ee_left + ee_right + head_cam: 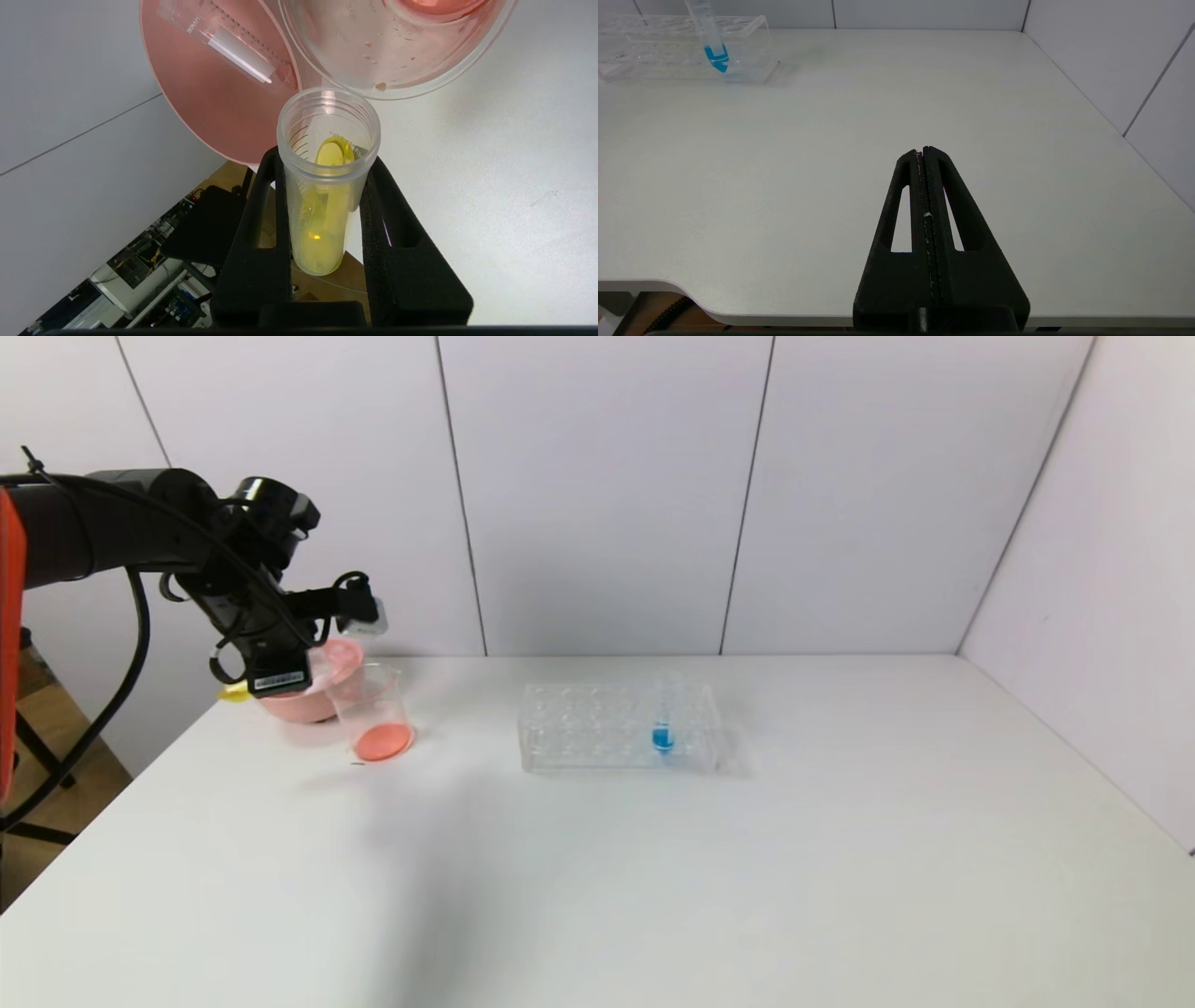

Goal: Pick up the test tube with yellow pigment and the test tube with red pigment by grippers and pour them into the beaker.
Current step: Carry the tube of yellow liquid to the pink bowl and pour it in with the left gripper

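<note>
Tilting over at the far left of the white worktop [653, 859], the left end effector [327, 163] has its two black fingers [261, 224] clamped on the test tube with yellow pigment [327, 186]. The tube lies leaned over, its open mouth pointing toward the rim of the beaker [375, 714] and sitting just beside it; the yellow liquid has run along the inside of the tube toward the mouth (from the wrist camera I cannot tell whether any is leaving it). The beaker stands upright on the worktop with a layer of orange-red liquid across its bottom and a few drops on its inner wall. Just behind it, touching or nearly so, sits the pink bowl [313, 695], and inside the bowl an emptied clear tube [233, 46] with printed marks lies on its side.

Toward the middle of the worktop, well apart from the beaker, is the clear many-holed rack [618, 726], with one tube of blue liquid [664, 714] standing upright in it.

The right end effector [923, 151] hangs low over the near right part of the worktop, its fingers pressed together with nothing between them, far from everything else.
</note>
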Motion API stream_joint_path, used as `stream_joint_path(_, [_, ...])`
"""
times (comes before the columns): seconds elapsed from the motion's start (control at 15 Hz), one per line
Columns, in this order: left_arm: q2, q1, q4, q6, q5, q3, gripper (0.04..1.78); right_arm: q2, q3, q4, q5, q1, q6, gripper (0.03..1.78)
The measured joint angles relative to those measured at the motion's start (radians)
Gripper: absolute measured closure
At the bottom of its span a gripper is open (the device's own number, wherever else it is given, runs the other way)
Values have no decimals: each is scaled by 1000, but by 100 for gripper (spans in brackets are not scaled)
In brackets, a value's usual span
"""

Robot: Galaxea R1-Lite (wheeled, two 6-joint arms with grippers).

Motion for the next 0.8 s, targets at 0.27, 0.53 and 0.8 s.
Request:
stream_joint_path(0.27, [5, -4, 0, -1, 0, -4, 138, 0, 0, 0, 0, 0, 0, 170])
stream_joint_path(0.53, [6, -5, 0, -1, 1, -4, 138, 0, 0, 0, 0, 0, 0, 170])
stream_joint_path(0.8, [6, -10, -1, -1, 1, -4, 138, 0, 0, 0, 0, 0, 0, 170])
